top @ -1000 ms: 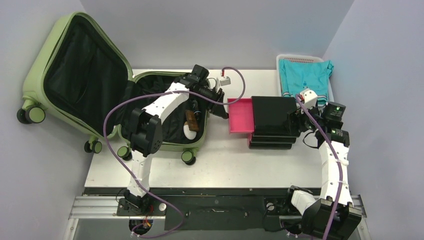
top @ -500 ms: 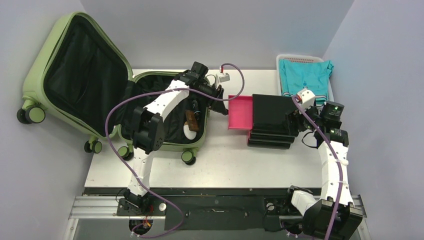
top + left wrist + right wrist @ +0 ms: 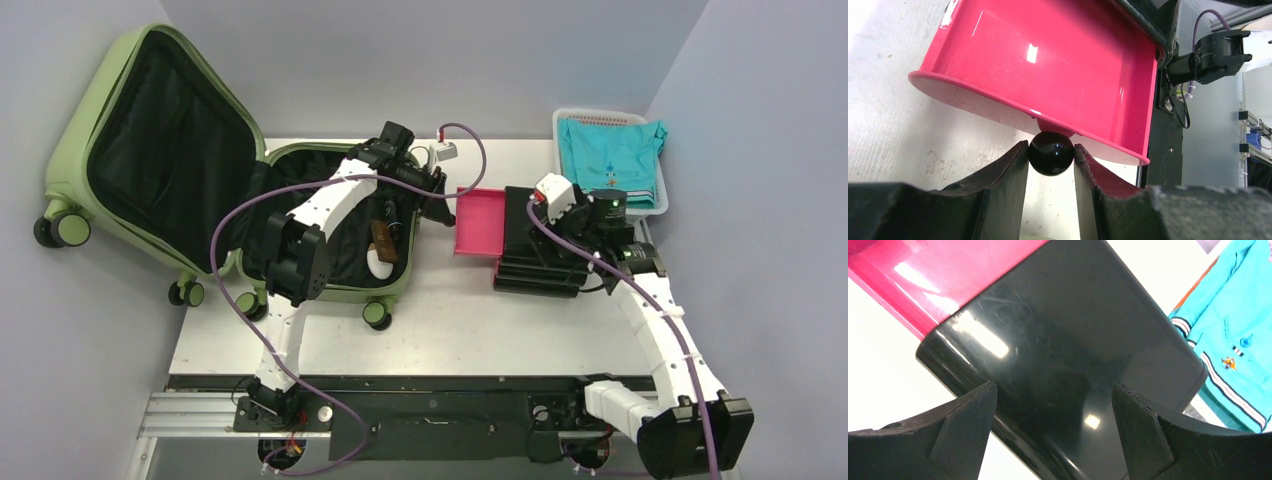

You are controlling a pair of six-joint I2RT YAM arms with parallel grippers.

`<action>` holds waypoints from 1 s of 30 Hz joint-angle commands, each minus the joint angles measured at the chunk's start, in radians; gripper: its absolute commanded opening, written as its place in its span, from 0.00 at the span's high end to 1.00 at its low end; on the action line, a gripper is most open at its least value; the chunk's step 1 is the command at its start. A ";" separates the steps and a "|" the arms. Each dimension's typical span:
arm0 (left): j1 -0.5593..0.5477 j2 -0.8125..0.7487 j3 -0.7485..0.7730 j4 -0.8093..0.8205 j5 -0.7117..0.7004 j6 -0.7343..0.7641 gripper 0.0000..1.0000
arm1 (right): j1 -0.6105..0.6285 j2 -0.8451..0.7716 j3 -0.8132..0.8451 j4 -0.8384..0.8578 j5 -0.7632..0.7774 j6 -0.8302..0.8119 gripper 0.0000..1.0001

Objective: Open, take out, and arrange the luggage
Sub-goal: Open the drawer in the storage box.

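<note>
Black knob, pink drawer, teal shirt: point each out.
black knob (image 3: 1050,152), left wrist view, centre of the ball
pink drawer (image 3: 1048,60), left wrist view, its inner floor
teal shirt (image 3: 610,150), top external view, middle of the fabric

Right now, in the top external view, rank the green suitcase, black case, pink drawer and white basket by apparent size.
1. The green suitcase, by far the largest.
2. The white basket and black case: about alike, case partly covered, so unranked.
3. The pink drawer, smallest.
</note>
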 commanded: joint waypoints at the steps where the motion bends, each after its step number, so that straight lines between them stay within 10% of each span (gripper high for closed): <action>1: 0.025 -0.015 0.060 0.078 0.036 -0.031 0.67 | 0.116 0.041 0.059 0.066 0.157 0.049 0.20; 30: 0.023 -0.034 0.010 0.177 0.066 -0.108 0.72 | 0.405 0.143 0.075 0.100 0.489 0.048 0.20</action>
